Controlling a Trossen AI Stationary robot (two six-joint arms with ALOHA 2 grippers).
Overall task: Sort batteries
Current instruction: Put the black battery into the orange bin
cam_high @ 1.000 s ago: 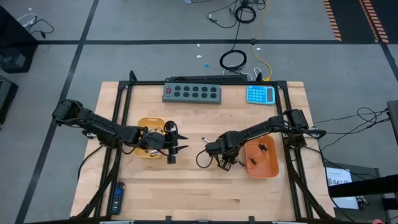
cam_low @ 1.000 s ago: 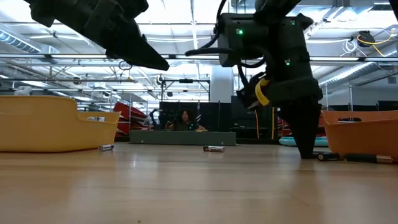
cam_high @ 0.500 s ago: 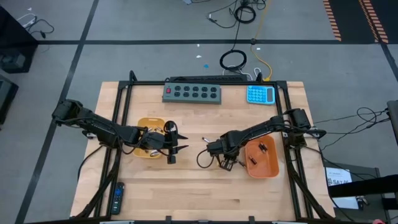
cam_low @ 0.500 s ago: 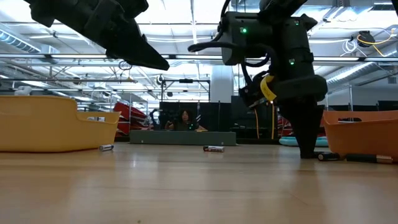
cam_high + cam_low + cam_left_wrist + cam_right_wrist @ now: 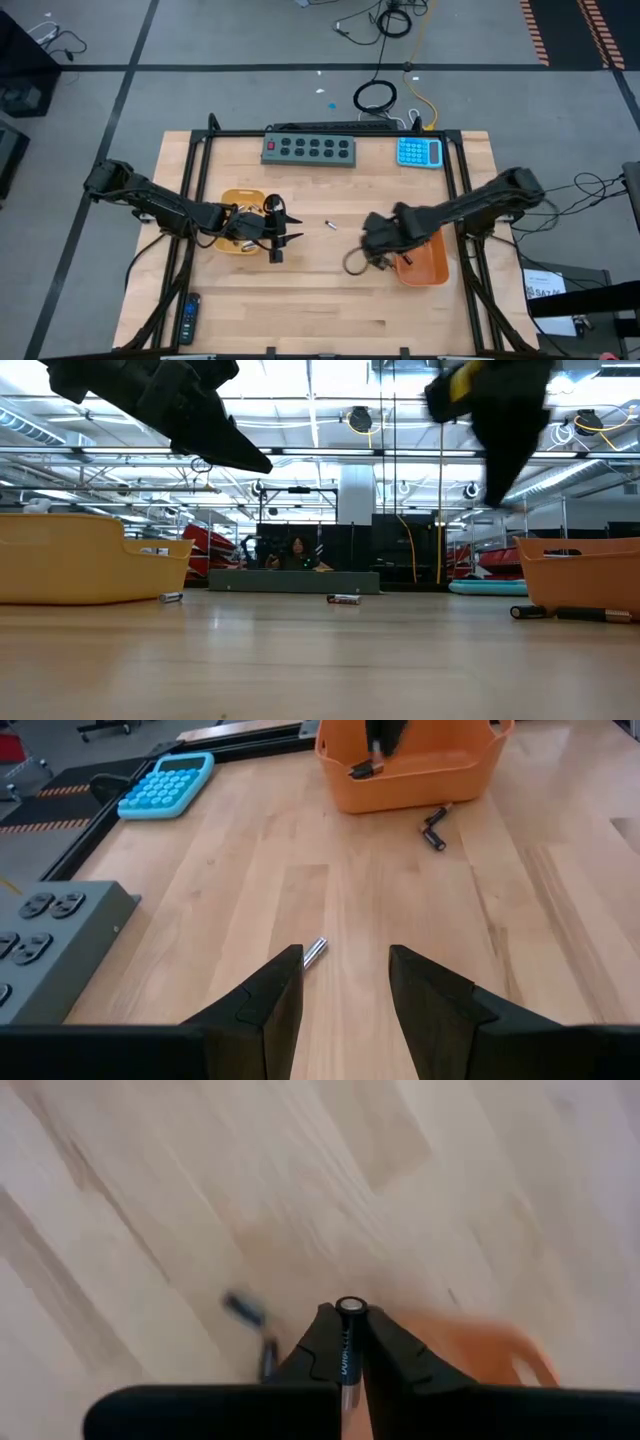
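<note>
Between right hand (image 5: 350, 1342) fingertips, dark battery (image 5: 347, 1348).

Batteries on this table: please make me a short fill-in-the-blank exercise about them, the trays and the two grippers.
1. The right gripper is shut on a dark ____.
2. In the left wrist view, one silver battery lies on the bare wood just beyond the tips of the ____ gripper's open fingers.
3. In the low view, two dark batteries lie on the table, in front of the ____ tray.
4. The blue calculator lies near the table's ____ edge.

Missing words: battery; left; orange; far
</note>
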